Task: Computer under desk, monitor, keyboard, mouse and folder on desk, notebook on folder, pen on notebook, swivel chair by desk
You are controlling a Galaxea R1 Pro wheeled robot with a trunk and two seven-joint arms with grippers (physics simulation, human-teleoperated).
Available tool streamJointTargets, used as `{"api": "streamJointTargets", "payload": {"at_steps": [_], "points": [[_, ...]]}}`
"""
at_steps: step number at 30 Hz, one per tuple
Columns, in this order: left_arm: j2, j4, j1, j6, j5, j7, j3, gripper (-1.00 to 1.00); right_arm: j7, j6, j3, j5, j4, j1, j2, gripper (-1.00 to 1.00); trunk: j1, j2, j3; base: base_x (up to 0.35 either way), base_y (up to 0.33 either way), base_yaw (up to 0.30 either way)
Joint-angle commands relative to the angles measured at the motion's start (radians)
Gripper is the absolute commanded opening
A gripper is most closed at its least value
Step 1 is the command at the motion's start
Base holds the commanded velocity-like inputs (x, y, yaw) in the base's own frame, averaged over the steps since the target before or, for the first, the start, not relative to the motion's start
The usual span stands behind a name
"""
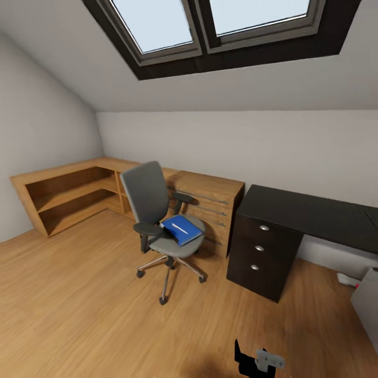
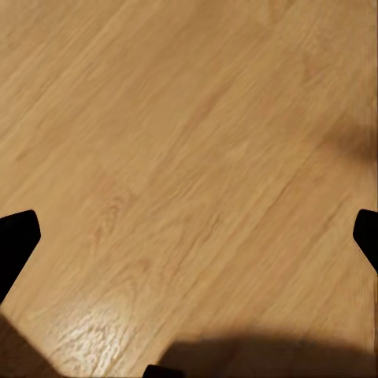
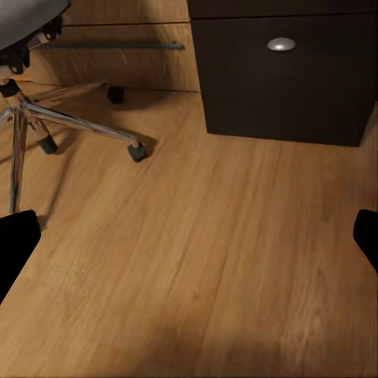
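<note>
Shelving (image 1: 68,194) of low pale wood runs along the left wall under the sloping ceiling, and next to it the swivel chair (image 1: 157,210) stands on the wood floor (image 1: 79,304), apart from the worktop (image 1: 310,212) with a wooden chest (image 1: 210,202) behind it. On the grey seat lies the blue folder (image 1: 182,229), with a thin white pen (image 1: 180,228) resting on top of it; I cannot make out a notebook there. Further right is the black worktop with its three knobbed drawers (image 1: 260,248), its surface bare as far as I can see. A pale grey box at the right edge (image 1: 367,307) may be the computer, though too little of it shows to be sure.

My left tool (image 2: 189,236) points at bare floor with its fingers spread wide and nothing between them. My right tool (image 3: 189,236) is likewise spread and empty, looking over the floor towards the chair's chrome base (image 3: 71,118) and the lowest drawer (image 3: 281,67).

I judge I am at the approach stage, with the folder not yet fetched. The risks I see: the pen could roll off when I lift the folder unless I keep it level, the chair could roll away on its castors if I nudge it while reaching, and my base could bump the star legs if I drive in too close.
</note>
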Motion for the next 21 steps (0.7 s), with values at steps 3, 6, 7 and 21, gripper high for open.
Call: {"api": "streamJointTargets", "payload": {"at_steps": [3,6,7,21], "points": [[0.001,-0.001,-0.001,-0.004,0.011,0.008,-0.013,1.0,0.004,-0.003,0.008,-0.011,0.002,-0.001,0.0,1.0,-0.012,0.021,0.009,0.0,0.004,-0.265],[0.001,0.001,-0.001,-0.004,0.012,0.008,-0.017,1.0,0.004,-0.004,0.008,-0.011,0.002,-0.001,0.0,1.0,-0.023,0.042,0.018,0.0,0.002,-0.265],[0.001,0.003,-0.001,-0.004,0.012,0.008,-0.018,1.0,0.004,-0.004,0.008,-0.011,0.002,-0.001,0.0,1.0,-0.027,0.049,0.021,0.0,0.001,-0.265],[0.004,0.123,0.0,0.037,0.02,-0.003,-0.016,1.0,0.004,-0.005,0.009,-0.011,0.002,-0.001,0.0,1.0,-0.081,0.147,0.065,0.0,0.0,-0.265]]}}
